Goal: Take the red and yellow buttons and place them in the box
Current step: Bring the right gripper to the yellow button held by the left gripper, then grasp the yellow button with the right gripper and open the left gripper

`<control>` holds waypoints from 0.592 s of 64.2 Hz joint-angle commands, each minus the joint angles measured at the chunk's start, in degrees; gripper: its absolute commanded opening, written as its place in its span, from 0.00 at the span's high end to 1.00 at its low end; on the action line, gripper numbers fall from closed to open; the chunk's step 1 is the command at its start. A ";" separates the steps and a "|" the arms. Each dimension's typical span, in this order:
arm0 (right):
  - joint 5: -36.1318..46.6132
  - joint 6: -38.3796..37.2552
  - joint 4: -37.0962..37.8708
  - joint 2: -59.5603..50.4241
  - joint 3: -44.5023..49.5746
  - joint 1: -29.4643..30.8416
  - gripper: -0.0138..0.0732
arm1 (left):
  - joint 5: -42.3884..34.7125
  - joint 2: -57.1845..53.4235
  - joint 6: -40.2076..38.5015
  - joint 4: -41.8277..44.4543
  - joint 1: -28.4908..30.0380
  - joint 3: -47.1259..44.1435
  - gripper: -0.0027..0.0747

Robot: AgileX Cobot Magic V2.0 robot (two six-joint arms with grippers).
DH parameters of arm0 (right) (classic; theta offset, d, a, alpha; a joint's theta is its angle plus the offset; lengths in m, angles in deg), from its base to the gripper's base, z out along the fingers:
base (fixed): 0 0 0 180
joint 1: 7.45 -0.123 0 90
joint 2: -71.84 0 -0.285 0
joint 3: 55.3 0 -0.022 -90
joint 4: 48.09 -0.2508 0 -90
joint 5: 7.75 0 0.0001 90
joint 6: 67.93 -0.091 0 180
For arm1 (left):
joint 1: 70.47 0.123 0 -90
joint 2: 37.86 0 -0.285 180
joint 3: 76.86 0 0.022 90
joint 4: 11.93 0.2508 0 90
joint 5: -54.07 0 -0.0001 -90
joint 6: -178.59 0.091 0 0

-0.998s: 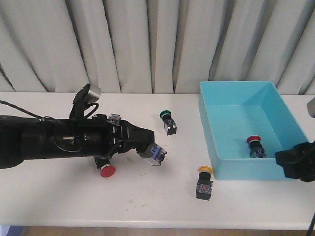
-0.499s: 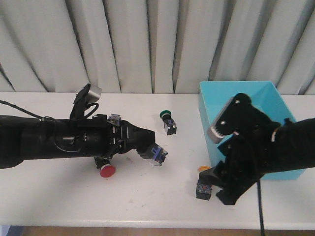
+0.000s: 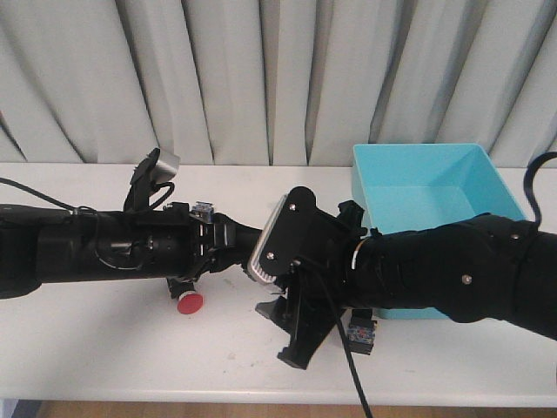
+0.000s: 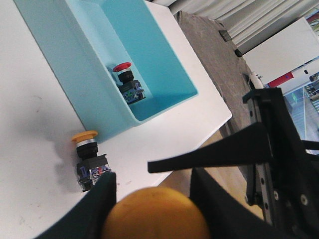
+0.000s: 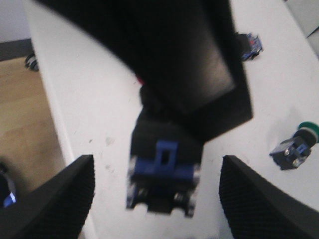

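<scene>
Reaching across the middle of the surface (image 3: 104,348), your right arm now covers the space in front of the left hand (image 4: 152,186), which grips a yellow-capped button (image 4: 154,214) between its fingers; the left wrist view shows the yellow cap filling the gap between them. Your right hand (image 5: 154,184) is spread wide, its two fingers (image 5: 70,199) standing well apart on either side of the dark, blue-fronted body of that held button, touching nothing.

You have one red-capped button (image 4: 124,74) already lying in the box (image 3: 409,174), near its front wall. A second yellow button (image 4: 87,157) lies on the surface just outside the box's near-left corner; in the front view only its black body shows under your right arm. Another red button (image 3: 190,303) sits on the surface under your left arm, cap toward the near edge. A green-capped button (image 5: 296,144) lies on its side on the surface, visible in the right wrist view.

The box stands at the far right of the surface, against the curtain (image 3: 261,78).
</scene>
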 commanded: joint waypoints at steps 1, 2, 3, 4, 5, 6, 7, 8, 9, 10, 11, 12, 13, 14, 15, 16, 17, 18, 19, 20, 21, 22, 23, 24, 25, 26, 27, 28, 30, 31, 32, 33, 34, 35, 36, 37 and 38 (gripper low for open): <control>6.36 0.65 -2.09 -1.28 -1.88 -0.16 0.25 | 3.14 -2.27 0.08 -3.48 0.12 1.49 0.76; 6.64 0.65 -2.36 -1.26 -1.88 -0.16 0.25 | 3.14 -2.27 0.08 -3.48 0.12 1.49 0.76; 6.75 0.65 -2.46 -1.21 -1.88 -0.16 0.25 | 3.14 -2.27 0.08 -3.48 0.12 1.49 0.76; 6.81 0.73 -2.57 -1.21 -1.88 -0.16 0.25 | 3.14 -2.27 0.08 -3.48 0.12 1.49 0.76; 6.81 0.73 -2.73 -1.19 -1.88 -0.16 0.26 | 3.14 -2.27 0.08 -3.48 0.12 1.49 0.76; 6.87 0.73 -2.92 -1.19 -1.88 -0.16 0.26 | 3.14 -2.27 0.08 -3.48 0.12 1.49 0.76; 6.87 0.73 -3.07 -1.19 -1.88 -0.16 0.26 | 3.14 -2.27 0.08 -3.48 0.12 1.49 0.76; 6.81 0.73 -3.22 -1.19 -1.88 -0.16 0.27 | 3.14 -2.27 0.08 -3.48 0.12 1.49 0.76; 6.81 0.73 -3.40 -1.15 -1.88 -0.16 0.27 | 3.14 -2.27 0.08 -3.48 0.12 1.49 0.76; 6.81 0.73 -3.56 -1.06 -1.88 -0.16 0.27 | 3.14 -2.27 0.08 -3.48 0.12 1.49 0.76; 6.68 0.73 -3.80 -1.06 -1.88 -0.16 0.28 | 3.14 -2.27 0.08 -3.48 0.12 1.49 0.76; 6.68 0.73 -3.99 -1.06 -1.88 -0.16 0.28 | 3.14 -2.27 0.08 -3.48 0.12 1.49 0.76; 6.61 0.73 -4.16 -1.06 -1.88 -0.16 0.28 | 3.14 -2.27 0.08 -3.48 0.12 1.49 0.76; 6.53 0.79 -4.32 -1.06 -1.88 -0.16 0.29 | 3.14 -2.27 0.08 -3.48 0.12 1.49 0.76; 6.41 0.85 -4.43 -1.06 -1.88 -0.16 0.29 | 3.14 -2.27 0.08 -3.48 0.12 1.49 0.76; 6.31 0.91 -4.59 -1.06 -1.88 -0.16 0.30 | 3.14 -2.27 0.08 -3.48 0.12 1.49 0.76; 6.24 0.99 -4.65 -1.06 -1.88 -0.16 0.31 | 3.14 -2.27 0.08 -3.48 0.12 1.49 0.76; 6.19 1.04 -4.65 -1.06 -1.88 -0.16 0.31 | 3.14 -2.27 0.08 -3.48 0.12 1.49 0.76; 6.10 1.17 -4.65 -1.06 -1.88 -0.16 0.32 | 3.14 -2.27 0.08 -3.48 0.12 1.49 0.76; 5.97 1.21 -4.65 -1.06 -1.88 -0.16 0.33 | 3.14 -2.27 0.08 -3.48 0.12 1.49 0.76; 5.93 1.27 -4.65 -1.06 -1.88 -0.16 0.33 | 3.14 -2.27 0.08 -3.48 0.12 1.49 0.76; 5.77 1.27 -4.65 -1.06 -1.88 -0.16 0.34 | 3.14 -2.27 0.08 -3.48 0.12 1.49 0.76; 5.62 1.33 -4.65 -1.06 -1.88 -0.16 0.36 | 3.14 -2.27 0.08 -3.48 0.12 1.49 0.76; 5.62 1.33 -4.65 -1.06 -1.88 -0.16 0.36 | 3.14 -2.27 0.08 -3.48 0.12 1.49 0.76; 5.45 1.33 -4.65 -1.06 -1.88 -0.16 0.37 | 3.14 -2.27 0.08 -3.48 0.12 1.49 0.76; 5.31 1.33 -4.65 -1.06 -1.88 -0.16 0.39 | 3.14 -2.27 0.08 -3.48 0.12 1.49 0.76; 5.30 1.33 -4.65 -1.06 -1.88 -0.16 0.40 | 3.14 -2.27 0.08 -3.48 0.12 1.49 0.76; 5.20 1.33 -4.65 -1.06 -1.88 -0.16 0.41 | 3.14 -2.27 0.08 -3.48 0.12 1.49 0.76; 5.06 1.33 -4.65 -1.06 -1.88 -0.16 0.44 | 3.14 -2.27 0.08 -3.48 0.12 1.49 0.76; 5.07 1.33 -4.65 -1.06 -1.88 -0.16 0.46 | 3.14 -2.27 0.08 -3.48 0.12 1.49 0.76; 5.07 1.33 -4.65 -1.06 -1.88 -0.16 0.47 | 3.14 -2.27 0.08 -3.48 0.12 1.49 0.76; 5.05 1.33 -4.70 -1.06 -1.88 -0.16 0.48 | 3.14 -2.27 0.08 -3.48 0.12 1.49 0.76; 5.05 1.33 -4.70 -1.06 -1.88 -0.16 0.49 | 3.14 -2.27 0.08 -3.48 0.12 1.49 0.76; 5.05 1.33 -4.70 -1.06 -1.88 -0.16 0.51 | 3.14 -2.27 0.08 -3.48 0.12 1.49 0.76; 5.05 1.33 -4.70 -1.06 -1.88 -0.16 0.52 | 3.14 -2.27 0.08 -3.48 0.12 1.49 0.76; 5.05 1.33 -4.71 -1.06 -1.88 -0.16 0.53 | 3.14 -2.27 0.08 -3.48 0.12 1.49 0.76; 5.05 1.33 -4.76 -1.06 -1.88 -0.16 0.55 | 3.14 -2.27 0.08 -3.48 0.12 1.49 0.76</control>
